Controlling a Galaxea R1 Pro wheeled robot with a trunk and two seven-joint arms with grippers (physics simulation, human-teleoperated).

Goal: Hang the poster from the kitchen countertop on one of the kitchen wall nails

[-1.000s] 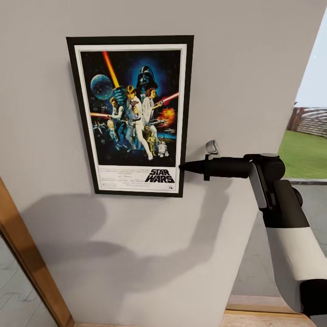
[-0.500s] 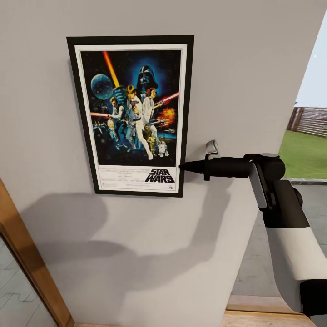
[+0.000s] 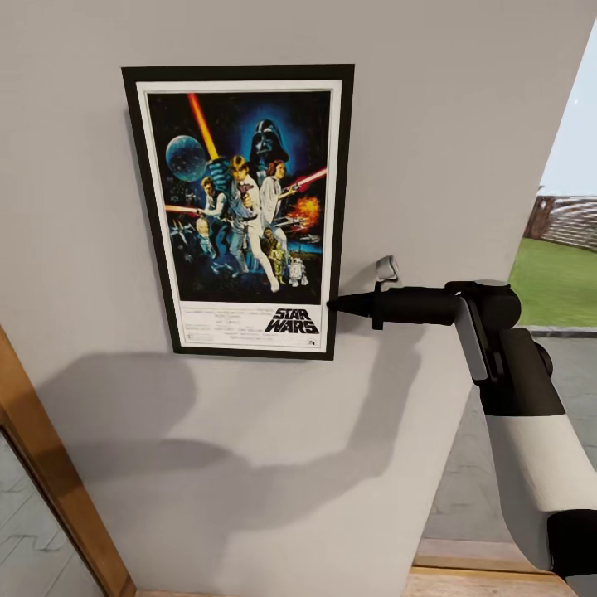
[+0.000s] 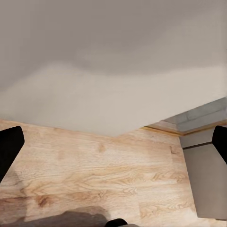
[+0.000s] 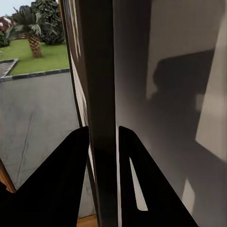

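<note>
Gripping the poster's [image 3: 240, 211] black frame at its lower right edge, the right gripper [image 3: 342, 304] had both fingers [image 5: 71, 175] clamped on it. The poster hung upright against the grey wall [image 3: 464, 124]; a small metal nail [image 3: 385, 269] sat just above the gripper. The left gripper's [image 4: 113, 151] fingers stood wide apart over the wooden floor [image 4: 94, 175]

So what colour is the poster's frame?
Black, thin, around a white border; the poster shows best in the head view.

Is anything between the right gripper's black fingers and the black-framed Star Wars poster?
Nothing: in the right wrist view the right gripper pinches the poster's frame edge.
</note>
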